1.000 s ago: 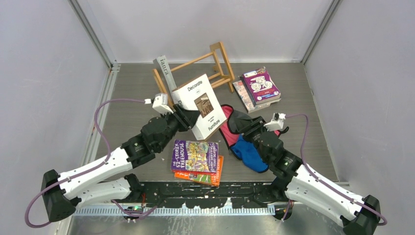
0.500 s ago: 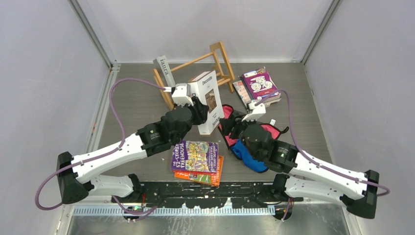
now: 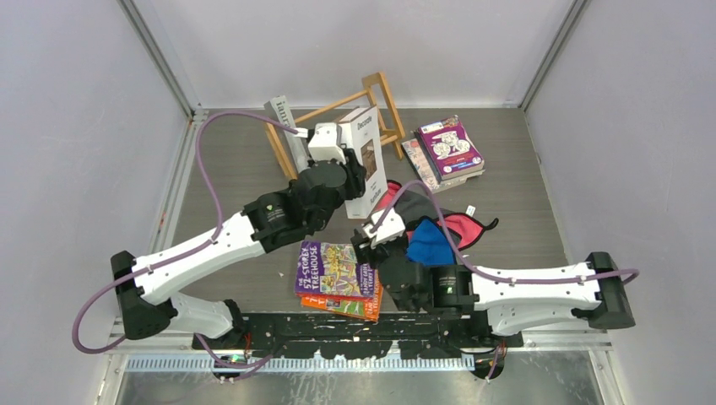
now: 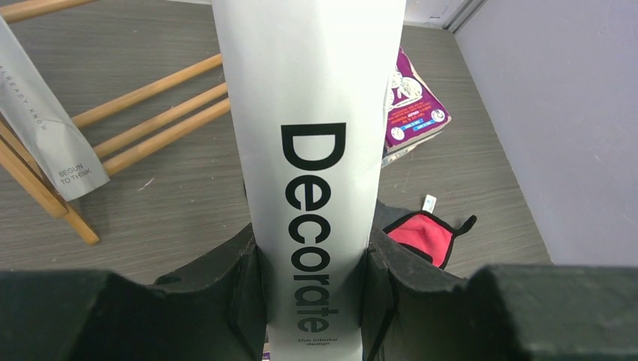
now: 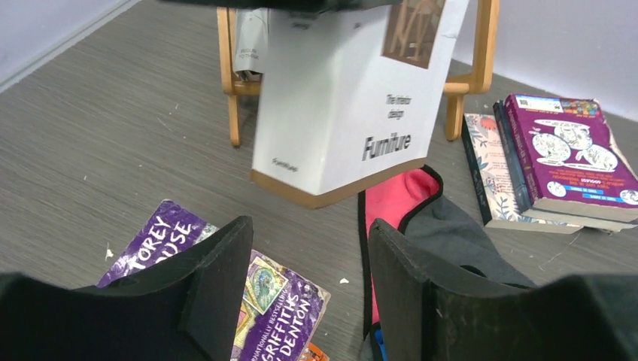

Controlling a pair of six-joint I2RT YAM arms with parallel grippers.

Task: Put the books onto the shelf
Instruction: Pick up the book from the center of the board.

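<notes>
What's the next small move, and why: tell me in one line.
Probably bring the right gripper to the Decorate book's lower end to take hold of it, while the left gripper holds it still. It is clamped by the spine, off the table, close in front of the shelf, whose slats next to the grey book are bare.

Black fingers (image 4: 226, 289) clamp the white Decorate book (image 4: 308, 113) by its spine, the shelf (image 4: 154, 113) slats beyond it
</notes>
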